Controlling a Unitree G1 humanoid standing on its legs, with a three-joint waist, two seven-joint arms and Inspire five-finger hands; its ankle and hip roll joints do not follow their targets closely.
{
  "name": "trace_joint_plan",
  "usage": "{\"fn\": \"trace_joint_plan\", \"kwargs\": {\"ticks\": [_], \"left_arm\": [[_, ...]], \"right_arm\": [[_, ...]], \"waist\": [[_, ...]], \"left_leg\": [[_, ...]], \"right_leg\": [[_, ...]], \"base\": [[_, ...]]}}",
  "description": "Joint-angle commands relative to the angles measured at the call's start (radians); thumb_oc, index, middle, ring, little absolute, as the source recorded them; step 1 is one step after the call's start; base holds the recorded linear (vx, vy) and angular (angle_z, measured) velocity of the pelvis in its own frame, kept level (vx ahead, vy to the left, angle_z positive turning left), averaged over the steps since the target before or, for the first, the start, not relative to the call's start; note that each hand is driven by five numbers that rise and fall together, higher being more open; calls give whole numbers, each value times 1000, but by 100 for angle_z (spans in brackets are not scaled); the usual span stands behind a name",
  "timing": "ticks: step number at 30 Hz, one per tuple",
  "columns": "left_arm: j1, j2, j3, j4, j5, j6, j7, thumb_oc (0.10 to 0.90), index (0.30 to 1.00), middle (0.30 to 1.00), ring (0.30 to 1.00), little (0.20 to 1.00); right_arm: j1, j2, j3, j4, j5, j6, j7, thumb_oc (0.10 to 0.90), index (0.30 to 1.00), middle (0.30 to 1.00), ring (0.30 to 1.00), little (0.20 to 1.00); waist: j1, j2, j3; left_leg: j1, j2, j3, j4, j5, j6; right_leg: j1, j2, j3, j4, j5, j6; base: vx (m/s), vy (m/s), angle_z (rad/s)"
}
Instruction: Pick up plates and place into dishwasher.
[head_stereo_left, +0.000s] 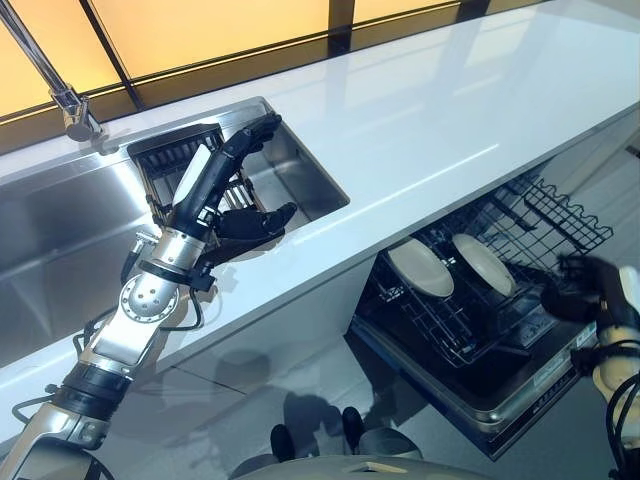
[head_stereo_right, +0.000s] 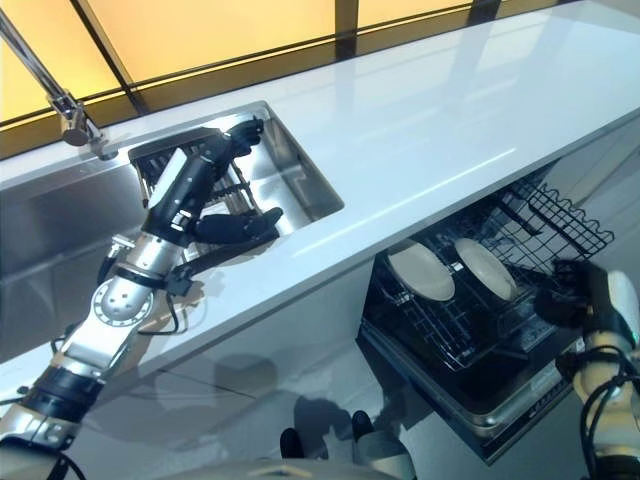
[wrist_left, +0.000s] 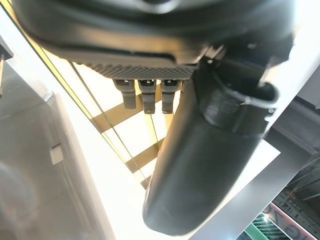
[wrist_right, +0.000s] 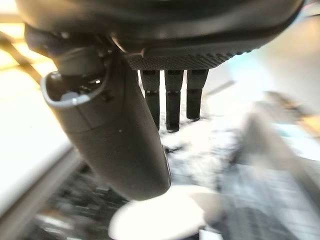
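Two white plates (head_stereo_left: 421, 268) (head_stereo_left: 484, 264) stand side by side on edge in the pulled-out lower rack (head_stereo_left: 470, 330) of the dishwasher under the counter. My right hand (head_stereo_left: 585, 290) hovers just right of that rack, open, with nothing in it; its wrist view shows straight fingers (wrist_right: 172, 100) above a blurred white plate (wrist_right: 165, 217). My left hand (head_stereo_left: 215, 195) reaches over the sink (head_stereo_left: 300, 175), open, its fingers stretched past a dark dish rack (head_stereo_left: 175, 150) inside the basin. The left wrist view shows straight fingers (wrist_left: 145, 97) holding nothing.
A white counter (head_stereo_left: 450, 110) runs across the view, with a steel drainboard (head_stereo_left: 50, 230) and a tap (head_stereo_left: 70, 105) at the left. The wire basket (head_stereo_left: 560, 215) juts out to the right of the plates. The open dishwasher door (head_stereo_left: 500, 400) lies low in front.
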Motion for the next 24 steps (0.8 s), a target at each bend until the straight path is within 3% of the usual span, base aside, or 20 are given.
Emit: {"fn": "trace_joint_plan", "kwargs": {"ticks": [1, 11, 24], "left_arm": [[-75, 17, 56, -28, -63, -76, 14, 800, 900, 900, 900, 900], [-93, 20, 25, -46, -64, -68, 19, 800, 900, 900, 900, 900], [-123, 38, -8, -67, -85, -45, 16, 800, 900, 900, 900, 900]], "right_arm": [[-75, -99, -12, 17, -12, -24, -20, 100, 300, 300, 300, 200], [-128, -56, 115, 136, 19, 14, 3, 100, 300, 300, 300, 200], [-236, -38, 211, 339, 36, 1, 16, 100, 300, 300, 300, 200]], "waist": [[1, 19, -87], [28, 31, -73], [68, 61, -49]], "left_leg": [[36, -41, 13, 7, -182, 44], [29, -45, -10, 7, -176, 41], [17, -47, -30, 7, -168, 38]], "right_leg": [[23, 109, -3, 6, -87, 7], [22, 103, -25, 6, -88, 5], [16, 91, -63, 6, -90, 3]], "base": [[5, -52, 1], [-1, -33, 3], [1, -25, 5]]}}
